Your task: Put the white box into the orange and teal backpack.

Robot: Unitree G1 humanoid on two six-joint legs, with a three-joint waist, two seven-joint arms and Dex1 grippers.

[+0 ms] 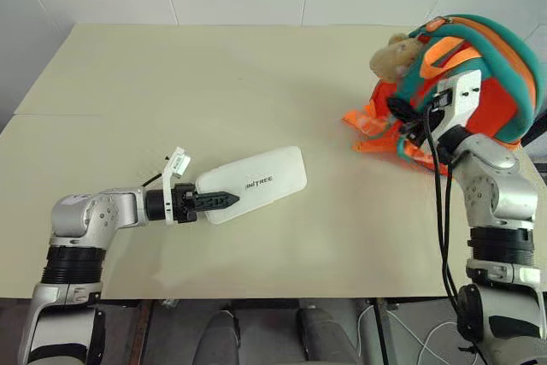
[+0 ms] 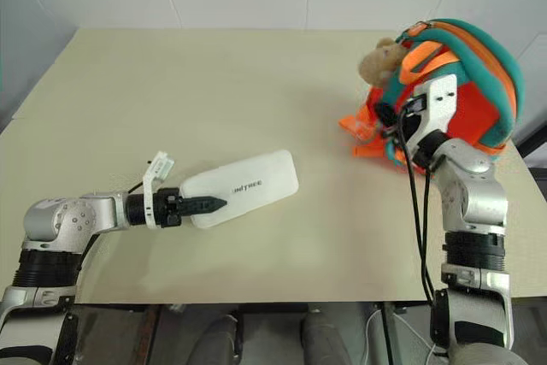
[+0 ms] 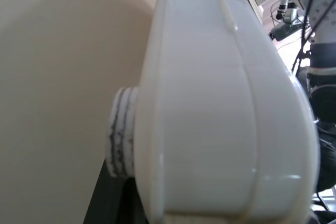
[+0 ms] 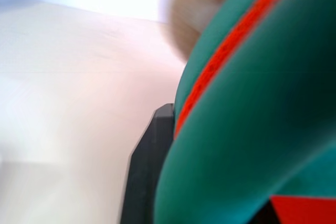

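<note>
Box point(image 1: 256, 184) clamped in left tool point(image 1: 220, 201)

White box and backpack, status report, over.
Left tool shut on white box, box just above table. Right tool at orange and teal backpack, grip unconfirmed. Path between clear.

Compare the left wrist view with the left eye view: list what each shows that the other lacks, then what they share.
Left wrist view alone: the side edge of the flat white plastic box up close, with a ribbed round pad pressed against it.

Left eye view alone: the dark lettering on the box lid, the left gripper clamped on the box's near end, the small tan plush animal, and the right gripper at the rounded orange and teal backpack.

Both: the box, the beige table, orange backpack fabric.
</note>
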